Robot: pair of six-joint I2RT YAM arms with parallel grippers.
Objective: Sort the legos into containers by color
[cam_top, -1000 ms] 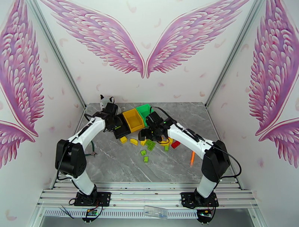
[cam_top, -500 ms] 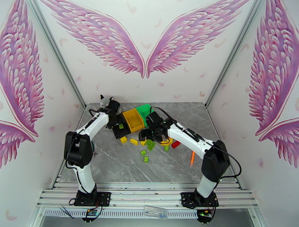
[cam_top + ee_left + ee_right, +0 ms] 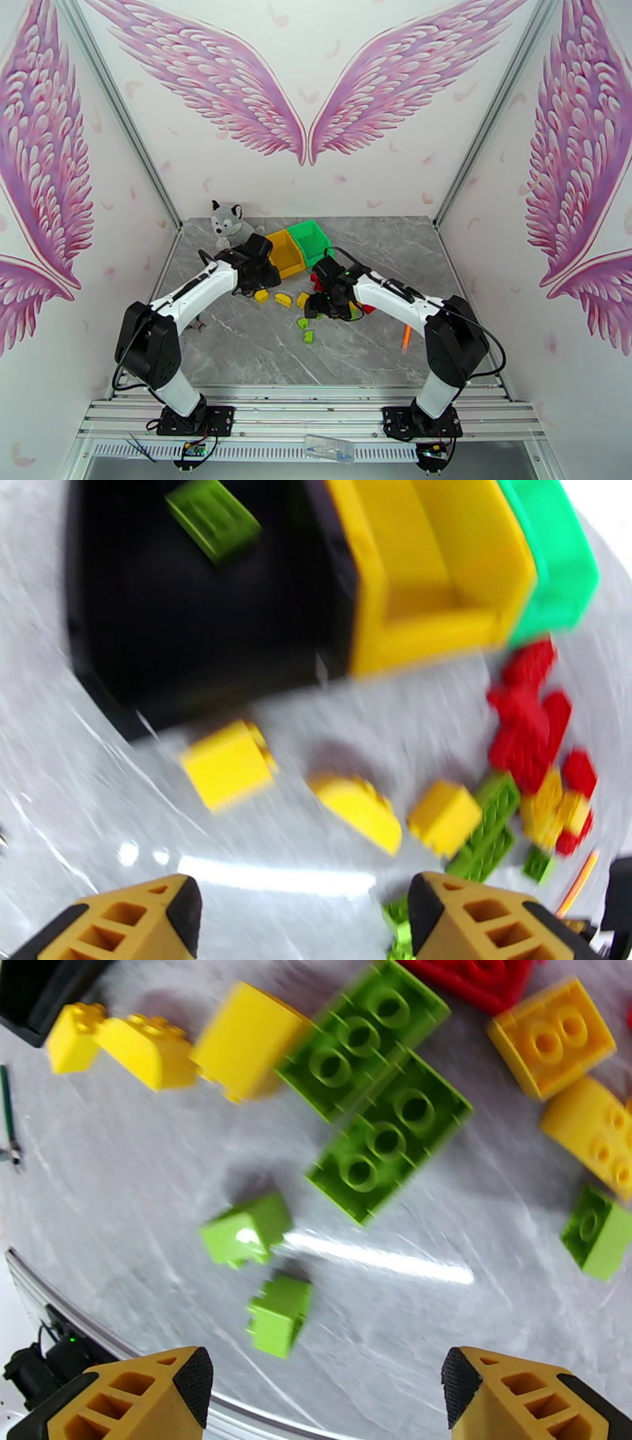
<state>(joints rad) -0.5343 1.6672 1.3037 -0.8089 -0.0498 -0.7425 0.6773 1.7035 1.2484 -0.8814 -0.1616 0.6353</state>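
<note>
At the far left, a plush husky (image 3: 229, 223) sits in the back corner of the table (image 3: 237, 347). The left gripper (image 3: 304, 906) hovers with its fingers spread and nothing between them, just in front of the black bin (image 3: 158, 638). A blurred green lego (image 3: 212, 519) seems to lie inside that bin. Joined to its right are the yellow bin (image 3: 442, 551) and the green bin (image 3: 553, 559). Yellow legos (image 3: 227, 763) lie on the table before the bins, with red legos (image 3: 529, 717) further right. The right gripper (image 3: 325, 1374), likewise spread and empty, hangs over loose light-green legos (image 3: 371, 1094). An orange stick (image 3: 406, 338) lies rightmost.

Three bins (image 3: 289, 254), one plush husky (image 3: 228, 224), one orange stick (image 3: 406, 338), two arms (image 3: 197, 288)
</note>
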